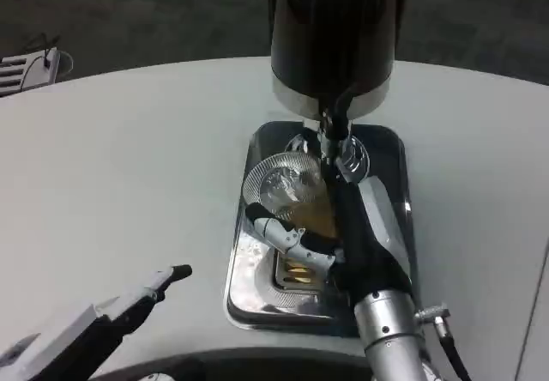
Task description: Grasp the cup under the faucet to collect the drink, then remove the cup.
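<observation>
A clear plastic cup [287, 188] with amber drink in its lower part is held tilted above the shiny metal drip tray [390, 154], just below the faucet [330, 141] of the dark drink dispenser [334, 29]. My right hand [334, 239] reaches up from the bottom right and grips the cup, its white and black fingers [287, 235] wrapped around the near side. My left hand [111, 317] hovers at the bottom left above the table, fingers out straight and holding nothing.
The round white table [129, 158] stretches wide to the left and right of the tray. A grated drain slot [296, 271] sits in the tray's near half. A white device with cables [30, 68] lies at the far left edge.
</observation>
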Controlling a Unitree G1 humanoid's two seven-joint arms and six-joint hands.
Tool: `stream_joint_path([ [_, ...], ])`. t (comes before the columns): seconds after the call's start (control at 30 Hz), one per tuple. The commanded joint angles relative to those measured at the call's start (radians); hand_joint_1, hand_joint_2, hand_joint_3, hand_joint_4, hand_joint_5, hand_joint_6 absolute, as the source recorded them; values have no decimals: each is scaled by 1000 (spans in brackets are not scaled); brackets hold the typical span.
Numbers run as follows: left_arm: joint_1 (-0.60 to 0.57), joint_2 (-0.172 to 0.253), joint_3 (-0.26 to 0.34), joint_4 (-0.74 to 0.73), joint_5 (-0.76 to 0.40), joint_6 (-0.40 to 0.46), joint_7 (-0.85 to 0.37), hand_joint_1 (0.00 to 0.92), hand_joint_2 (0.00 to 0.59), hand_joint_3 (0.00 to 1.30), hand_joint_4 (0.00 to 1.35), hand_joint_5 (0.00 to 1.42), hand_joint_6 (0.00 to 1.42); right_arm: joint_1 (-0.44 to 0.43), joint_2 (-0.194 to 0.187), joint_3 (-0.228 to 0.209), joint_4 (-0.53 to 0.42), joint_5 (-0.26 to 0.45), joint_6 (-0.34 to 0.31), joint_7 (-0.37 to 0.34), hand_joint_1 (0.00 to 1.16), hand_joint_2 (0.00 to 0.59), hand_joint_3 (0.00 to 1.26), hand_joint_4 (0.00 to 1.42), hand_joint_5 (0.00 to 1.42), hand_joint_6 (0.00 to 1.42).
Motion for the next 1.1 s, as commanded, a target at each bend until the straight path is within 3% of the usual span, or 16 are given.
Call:
stream_joint_path([
  [0.03, -10, 14, 0, 5, -18, 17, -19, 0, 131, 71, 24, 86, 56, 14, -7, -3, 64, 26, 9, 49, 744, 279, 59, 58, 199, 183],
  [0.47, -29, 22, -4, 11, -34, 31, -38, 0, 131, 98, 35, 88, 70, -16, -20, -87, 140, 117, 2, 71, 733, 284, 18, 46, 184, 203],
  [0.67, -35, 28, -1, 21, -38, 32, -43, 0, 133, 98, 38, 88, 72, -6, -33, -129, 150, 172, -37, 89, 706, 286, 24, 64, 184, 223],
  [1.1, -57, 30, -7, 46, -50, 24, -48, 0, 133, 98, 39, 88, 73, 38, -56, -155, 1, 195, -80, 120, 640, 289, 37, 76, 199, 230],
])
